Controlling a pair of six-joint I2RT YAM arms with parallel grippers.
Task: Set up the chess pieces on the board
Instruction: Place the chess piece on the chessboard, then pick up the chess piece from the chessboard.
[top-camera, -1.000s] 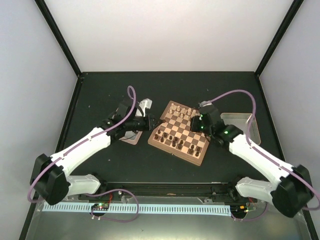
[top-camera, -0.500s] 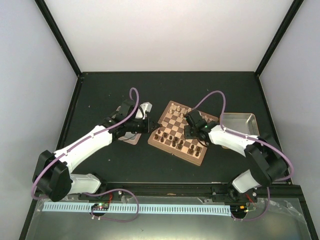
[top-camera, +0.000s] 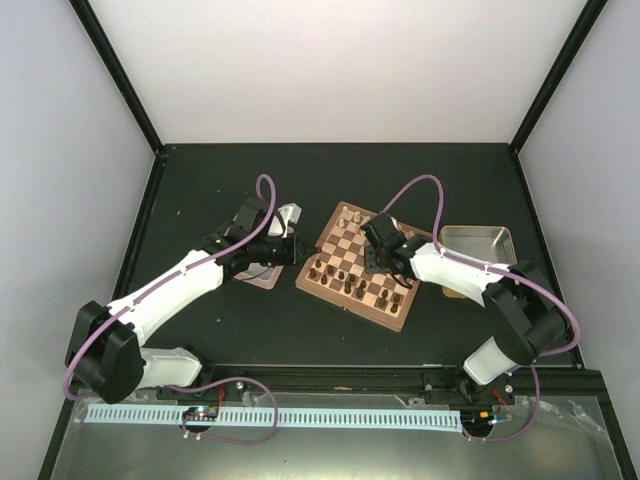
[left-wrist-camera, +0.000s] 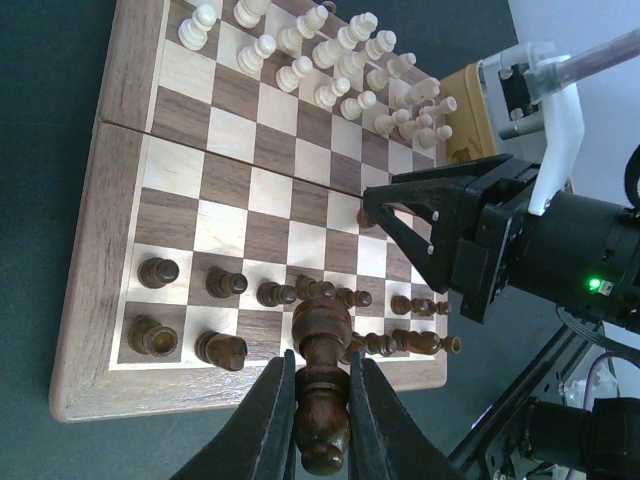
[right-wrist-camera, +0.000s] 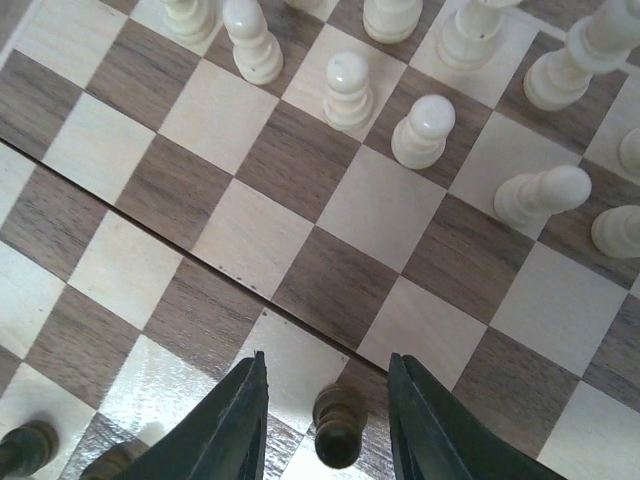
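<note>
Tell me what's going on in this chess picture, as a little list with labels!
Board: wooden chessboard, light and dark squares
Left gripper: shut on a dark chess piece, near the board's dark side
Right gripper: open, a finger on each side of a dark pawn, not touching it
Cream-white pieces: standing on the far rows
Other dark pieces: standing on the near rows

Nothing readable in my views: no text, label, brand or number. Board (left-wrist-camera: 95, 280) has plain squares and a plain rim, no markings I can make out.
</note>
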